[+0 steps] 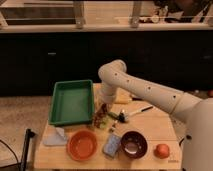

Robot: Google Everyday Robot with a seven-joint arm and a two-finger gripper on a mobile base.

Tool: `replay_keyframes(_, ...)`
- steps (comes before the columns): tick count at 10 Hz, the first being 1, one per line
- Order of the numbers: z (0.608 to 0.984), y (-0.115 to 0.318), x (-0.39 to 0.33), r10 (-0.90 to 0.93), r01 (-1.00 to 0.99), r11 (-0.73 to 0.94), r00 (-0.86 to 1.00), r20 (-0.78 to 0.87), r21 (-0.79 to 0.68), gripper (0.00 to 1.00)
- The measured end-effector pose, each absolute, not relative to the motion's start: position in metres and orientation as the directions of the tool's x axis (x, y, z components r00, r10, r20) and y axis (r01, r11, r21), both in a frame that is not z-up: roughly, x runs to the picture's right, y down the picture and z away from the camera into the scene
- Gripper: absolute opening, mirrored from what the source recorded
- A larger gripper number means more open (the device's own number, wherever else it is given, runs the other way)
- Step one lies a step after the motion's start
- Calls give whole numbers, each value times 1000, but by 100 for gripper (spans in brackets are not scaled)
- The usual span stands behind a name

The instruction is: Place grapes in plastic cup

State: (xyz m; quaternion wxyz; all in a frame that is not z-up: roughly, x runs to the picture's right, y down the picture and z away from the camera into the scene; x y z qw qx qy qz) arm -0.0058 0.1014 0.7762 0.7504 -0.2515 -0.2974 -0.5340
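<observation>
My gripper [102,111] is low over the wooden table [160,127], just right of the green tray [72,101]. A small bunch of green and reddish grapes [103,120] sits directly at and under the gripper; I cannot tell whether it is held or lying on the table. A pale, clear plastic cup [56,136] seems to lie at the table's front left, in front of the tray and well left of the gripper.
An orange bowl [82,145], a bluish packet [112,145] and a dark bowl [133,144] stand along the front. An orange fruit [162,150] is at front right. A black-handled utensil [136,111] and a yellow item [123,98] lie right of the gripper.
</observation>
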Motion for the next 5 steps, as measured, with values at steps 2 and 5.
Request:
replay_keyframes(2,779,103,-7,-644,953,298,248,724,-62,80)
replay_keyframes(5,780,104,-5,-636,953,295,247,731,-65,80)
